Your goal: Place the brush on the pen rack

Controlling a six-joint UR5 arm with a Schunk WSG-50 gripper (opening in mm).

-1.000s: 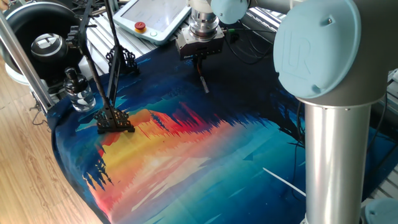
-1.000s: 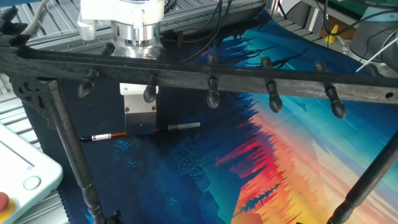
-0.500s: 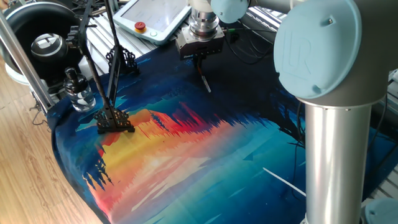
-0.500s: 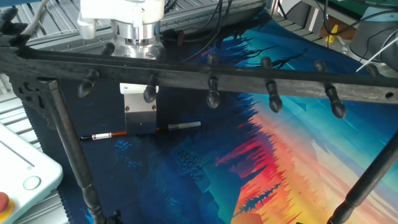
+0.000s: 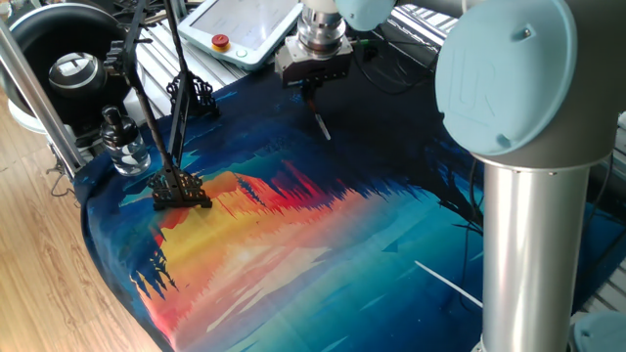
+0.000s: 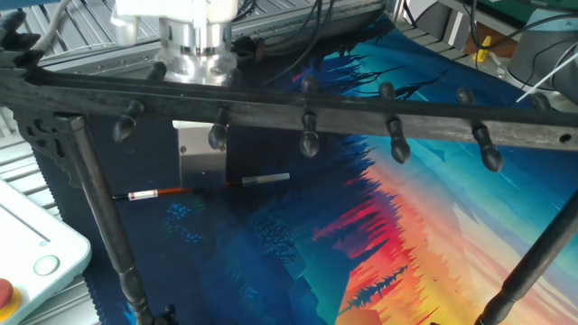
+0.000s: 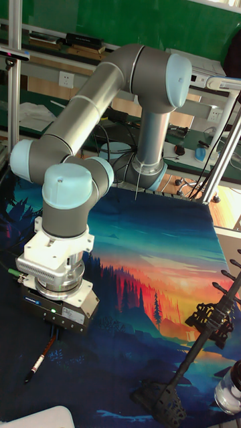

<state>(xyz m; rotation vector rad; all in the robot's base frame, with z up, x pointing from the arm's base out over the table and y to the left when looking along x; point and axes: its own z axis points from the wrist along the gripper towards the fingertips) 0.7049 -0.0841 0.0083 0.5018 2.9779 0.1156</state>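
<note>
The brush (image 6: 161,192), a thin reddish-brown stick with a dark section and a pale tip, lies level just above the dark cloth at the back of the mat. My gripper (image 6: 203,183) is shut on its middle. In one fixed view the brush (image 5: 320,124) pokes out below the gripper (image 5: 312,102). In the tall view its dark handle end (image 7: 39,359) shows under the wrist. The pen rack (image 5: 180,189), a black ornate stand with thin rods, stands at the mat's left edge. Its peg bar (image 6: 361,116) crosses in front of the camera.
A clear glass bottle (image 5: 122,145) with a black cap stands beside the rack's foot. A thin white strip sticks out from the arm over the mat's near right. A teach pendant (image 5: 240,27) sits behind the mat. The arm's grey column (image 5: 523,254) stands at the right.
The gripper has risen a little and the brush has come up with it, its shaft now slightly higher above the cloth. The rack and bottle have not moved.
</note>
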